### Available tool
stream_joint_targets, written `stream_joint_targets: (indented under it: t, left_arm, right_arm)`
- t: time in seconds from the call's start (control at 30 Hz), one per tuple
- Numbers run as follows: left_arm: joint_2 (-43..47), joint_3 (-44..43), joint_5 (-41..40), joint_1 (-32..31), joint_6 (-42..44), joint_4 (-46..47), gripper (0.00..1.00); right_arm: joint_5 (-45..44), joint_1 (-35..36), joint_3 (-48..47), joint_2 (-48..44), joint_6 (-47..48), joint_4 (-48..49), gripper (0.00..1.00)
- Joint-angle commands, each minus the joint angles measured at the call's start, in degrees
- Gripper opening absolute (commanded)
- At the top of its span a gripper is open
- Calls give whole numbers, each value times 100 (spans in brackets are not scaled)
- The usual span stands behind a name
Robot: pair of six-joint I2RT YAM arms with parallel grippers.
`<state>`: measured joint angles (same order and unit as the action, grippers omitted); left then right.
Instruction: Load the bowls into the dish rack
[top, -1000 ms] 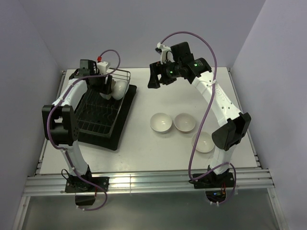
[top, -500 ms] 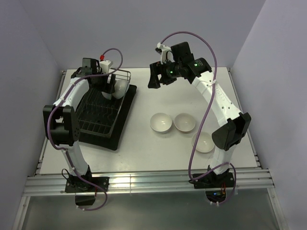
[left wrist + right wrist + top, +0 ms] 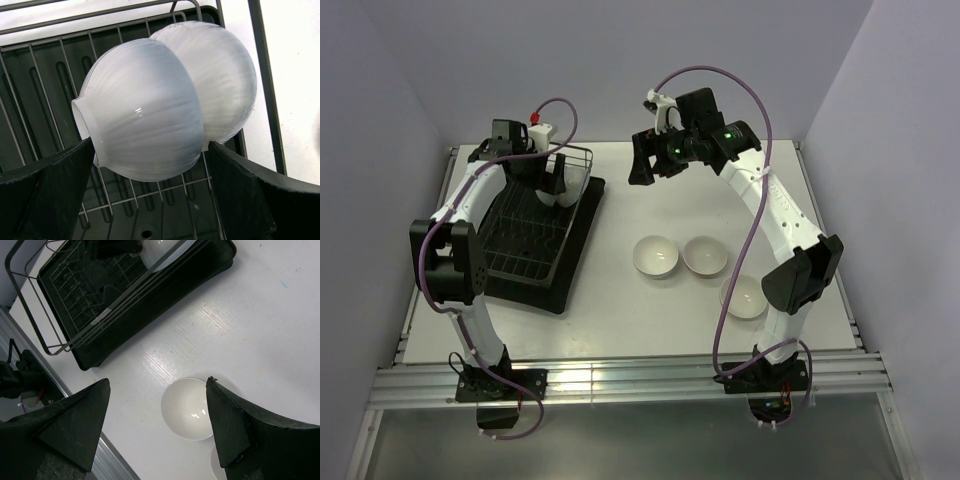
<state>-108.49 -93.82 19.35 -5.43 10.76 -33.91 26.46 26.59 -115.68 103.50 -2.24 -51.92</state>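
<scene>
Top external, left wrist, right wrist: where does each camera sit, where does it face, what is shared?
Top external: above, behind the bases, looking down on the white table; both arms whole.
Left wrist: on the left gripper, facing down at two glossy white bowls in the dark wire dish rack; its black fingers show.
Right wrist: on the right gripper, facing down at table and rack; its fingers show.
Shared: all see the rack.

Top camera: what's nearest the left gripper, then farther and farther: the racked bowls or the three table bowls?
1. Racked bowls, far left, at the left gripper.
2. Left table bowl.
3. Middle table bowl.
4. Right table bowl, by the right arm.
</scene>
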Motion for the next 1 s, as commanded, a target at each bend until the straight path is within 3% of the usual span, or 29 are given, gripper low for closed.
stream_joint_targets:
  t: [0.0,0.37,0.97]
  left_arm:
    - [284,-277,507,-63,-145,-54,99]
    - [310,-356,921,-90,-259,-54,99]
    - [161,-242,236,-160,-48,-98,100]
  right_arm:
    - [61,-40,45,-304,57,42,84]
    - [9,-49,124,-384,92,42,85]
    - [0,-49,151,-445,119,-2,88]
